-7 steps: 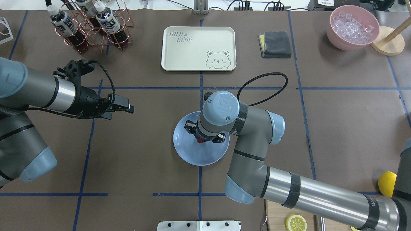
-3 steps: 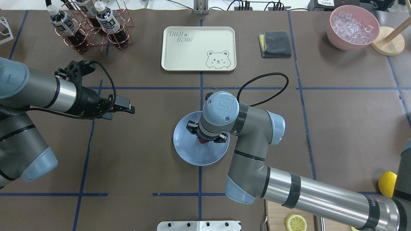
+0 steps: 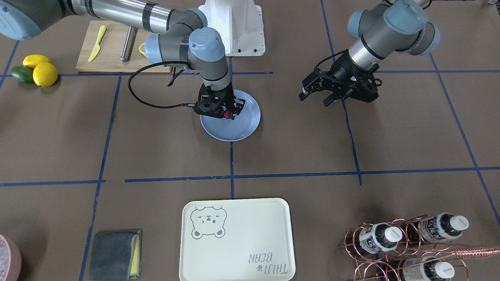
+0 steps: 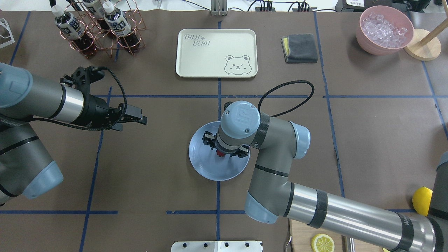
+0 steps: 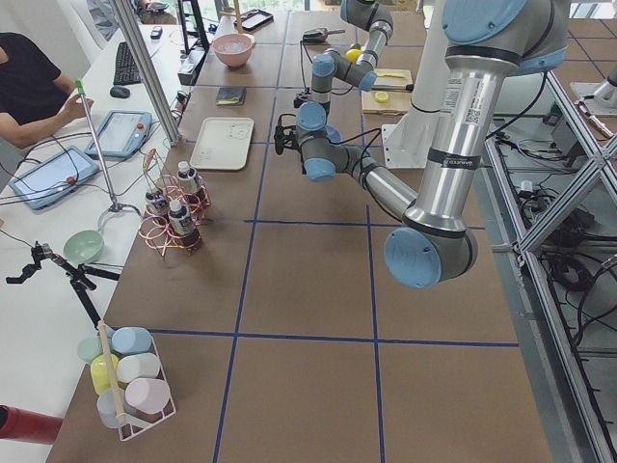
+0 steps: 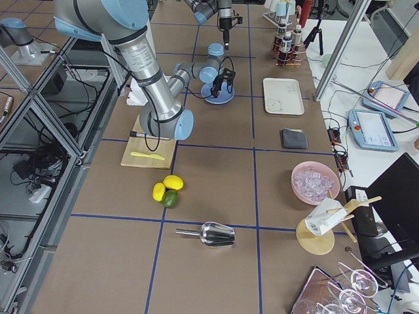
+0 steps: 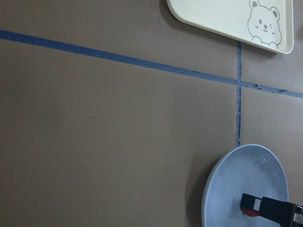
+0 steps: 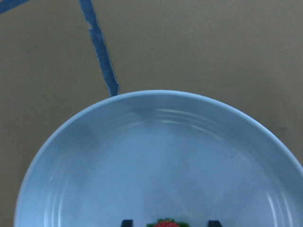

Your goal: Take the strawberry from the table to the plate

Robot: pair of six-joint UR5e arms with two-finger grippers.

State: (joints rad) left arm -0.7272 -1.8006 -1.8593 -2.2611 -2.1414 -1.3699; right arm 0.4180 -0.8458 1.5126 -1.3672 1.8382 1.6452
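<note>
A small red strawberry [image 4: 219,153] [image 3: 226,114] lies on the pale blue plate [image 4: 210,168] [image 3: 238,128] in the middle of the brown table [image 4: 157,175]. My right gripper [image 4: 220,152] [image 3: 224,111] points straight down over it. In the right wrist view the strawberry [image 8: 165,223] sits between the two fingertips with a gap on each side, so this gripper is open. The left wrist view shows the plate [image 7: 236,189] and the strawberry [image 7: 249,212] beside a black finger. My left gripper [image 4: 143,119] [image 3: 312,97] hovers open and empty, well to the plate's left.
A cream bear-print tray [image 4: 216,52] lies beyond the plate. A copper rack of bottles [image 4: 101,28], a grey cloth [image 4: 300,48] and a pink bowl of ice [image 4: 385,29] stand along the far side. Lemons [image 3: 41,70], an avocado [image 3: 21,74] and a cutting board [image 3: 113,47] are by the right arm's base.
My right wrist has turned and shifted a little over the plate, and the strawberry stays under it. The left arm has stayed still.
</note>
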